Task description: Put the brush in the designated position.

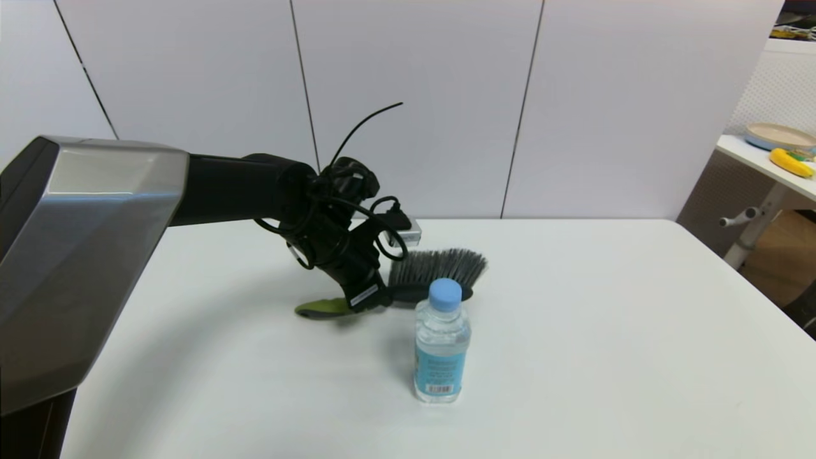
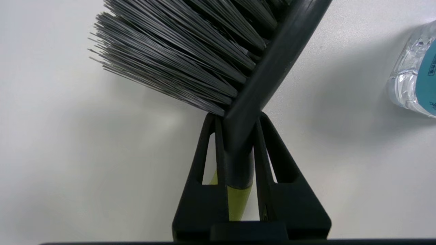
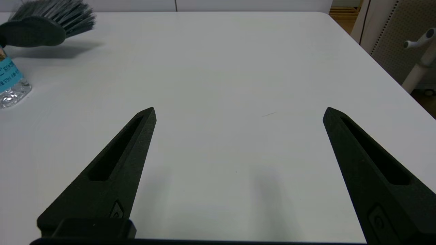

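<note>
The brush (image 1: 437, 271) has dark grey bristles, a dark head and a lime-green handle end (image 1: 317, 310). It is held roughly level just above the white table (image 1: 605, 331), bristles pointing away from me, with a shadow under it. My left gripper (image 1: 370, 296) is shut on the brush's neck; in the left wrist view the fingers (image 2: 204, 149) clamp the dark stem of the brush (image 2: 259, 78) from both sides, the left gripper (image 2: 235, 117) centred on it. The right gripper (image 3: 238, 114) hovers open over bare tabletop, far from the brush (image 3: 34, 32). Nothing on the table marks the designated position.
A clear water bottle (image 1: 441, 341) with a blue cap and blue label stands upright just in front of the brush head, also seen as the bottle (image 2: 417, 78) and the bottle (image 3: 8, 78). At the far right, a side table holds a plate (image 1: 781, 136) and a banana (image 1: 790, 162).
</note>
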`<state>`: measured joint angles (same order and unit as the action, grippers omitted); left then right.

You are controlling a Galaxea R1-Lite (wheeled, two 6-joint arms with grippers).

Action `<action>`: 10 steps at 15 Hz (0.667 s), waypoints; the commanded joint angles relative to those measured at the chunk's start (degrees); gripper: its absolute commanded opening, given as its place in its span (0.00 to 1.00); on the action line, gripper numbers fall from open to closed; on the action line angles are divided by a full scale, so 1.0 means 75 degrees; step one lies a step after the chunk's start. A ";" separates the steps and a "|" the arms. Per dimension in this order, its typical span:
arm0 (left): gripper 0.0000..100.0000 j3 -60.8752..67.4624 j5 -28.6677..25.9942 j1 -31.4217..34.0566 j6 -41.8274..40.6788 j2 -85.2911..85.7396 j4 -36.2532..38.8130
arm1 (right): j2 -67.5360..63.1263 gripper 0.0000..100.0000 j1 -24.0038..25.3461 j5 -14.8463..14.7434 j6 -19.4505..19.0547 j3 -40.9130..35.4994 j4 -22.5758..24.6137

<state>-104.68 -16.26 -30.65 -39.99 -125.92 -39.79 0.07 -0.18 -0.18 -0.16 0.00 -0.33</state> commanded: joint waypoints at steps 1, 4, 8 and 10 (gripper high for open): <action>1.00 -0.0011 -0.0011 -0.0004 -0.0036 -0.0051 -0.0027 | -0.0010 1.00 0.0001 0.0001 -0.0002 -0.0012 -0.0003; 1.00 -0.0046 -0.0011 -0.0004 -0.0071 0.0078 0.0020 | -0.0010 1.00 0.0001 0.0001 -0.0002 -0.0012 -0.0003; 1.00 -0.0093 0.0399 0.0055 -0.0071 0.1742 -0.0144 | -0.0010 1.00 0.0001 0.0001 -0.0002 -0.0012 -0.0003; 1.00 -0.0222 0.0797 0.0067 -0.0024 0.3101 -0.0648 | -0.0010 1.00 0.0001 0.0001 -0.0002 -0.0012 -0.0003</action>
<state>-105.35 -13.69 -30.40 -40.22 -117.07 -40.81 0.07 -0.18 -0.16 -0.16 0.00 -0.38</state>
